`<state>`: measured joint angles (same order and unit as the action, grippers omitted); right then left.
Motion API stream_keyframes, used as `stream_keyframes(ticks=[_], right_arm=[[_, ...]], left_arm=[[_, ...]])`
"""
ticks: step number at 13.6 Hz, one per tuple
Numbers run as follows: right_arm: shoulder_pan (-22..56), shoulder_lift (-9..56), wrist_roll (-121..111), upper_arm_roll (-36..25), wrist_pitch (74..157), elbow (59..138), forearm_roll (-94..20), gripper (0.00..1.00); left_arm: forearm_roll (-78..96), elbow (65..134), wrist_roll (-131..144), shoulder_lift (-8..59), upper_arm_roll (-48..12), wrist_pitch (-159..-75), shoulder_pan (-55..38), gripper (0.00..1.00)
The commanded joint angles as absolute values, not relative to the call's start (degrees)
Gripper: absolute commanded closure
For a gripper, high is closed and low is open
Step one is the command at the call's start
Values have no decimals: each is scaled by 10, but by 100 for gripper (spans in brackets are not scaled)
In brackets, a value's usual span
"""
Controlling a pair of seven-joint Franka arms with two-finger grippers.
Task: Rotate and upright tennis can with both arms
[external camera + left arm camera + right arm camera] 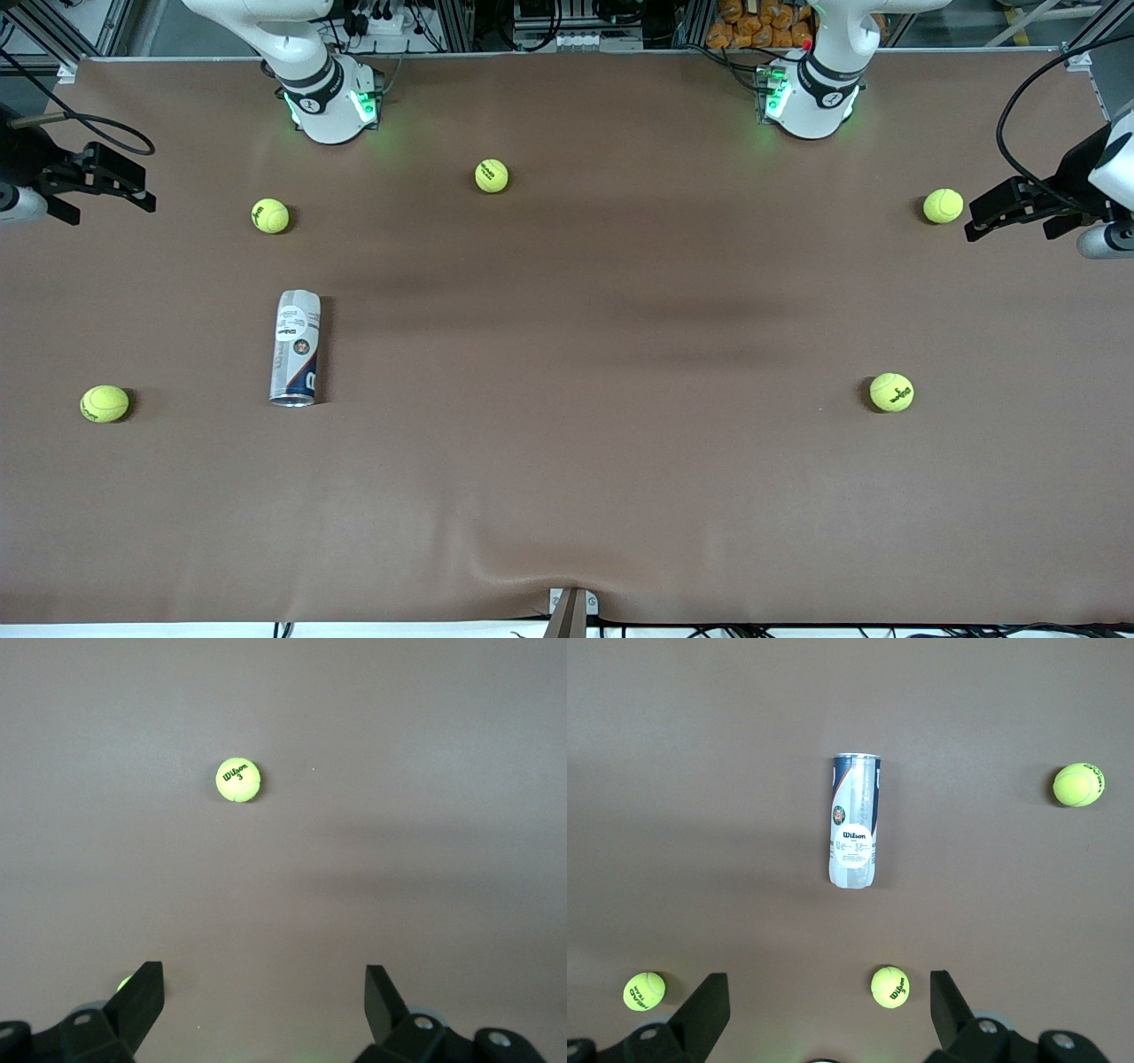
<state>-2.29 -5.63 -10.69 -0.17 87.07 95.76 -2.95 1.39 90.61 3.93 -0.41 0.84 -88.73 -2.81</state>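
Note:
The tennis can (pixel 295 348) lies on its side on the brown table toward the right arm's end, its silver rim (pixel 292 400) pointing at the front camera. The right wrist view shows the tennis can (pixel 855 819) with its white and navy label. My right gripper (pixel 142 184) hangs open and empty in the air at the right arm's end of the table, well away from the can. In its own view the right gripper (pixel 828 979) has its fingers wide apart. My left gripper (pixel 974 221) hangs open and empty at the left arm's end; the left gripper (pixel 264 973) looks down on two tennis balls on the table.
Several yellow-green tennis balls lie scattered: one (pixel 270 215) farther from the camera than the can, one (pixel 104 403) beside its rim end, one (pixel 492 175) between the arm bases, two (pixel 891 392) (pixel 943 206) toward the left arm's end. The tablecloth bulges at the front edge (pixel 567 576).

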Motion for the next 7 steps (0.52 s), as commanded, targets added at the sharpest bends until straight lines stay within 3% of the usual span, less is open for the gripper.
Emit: stream_keyframes(ticks=[1,7], right_arm=[[-27,-68,-112,2,875,970,-35,0],[-27,-59,-112,2,934,1008,-35,0]], left_arm=[[21,902,28,-4,6,-875,-22,0],[21,901,30,-3,6,-870,-27,0]])
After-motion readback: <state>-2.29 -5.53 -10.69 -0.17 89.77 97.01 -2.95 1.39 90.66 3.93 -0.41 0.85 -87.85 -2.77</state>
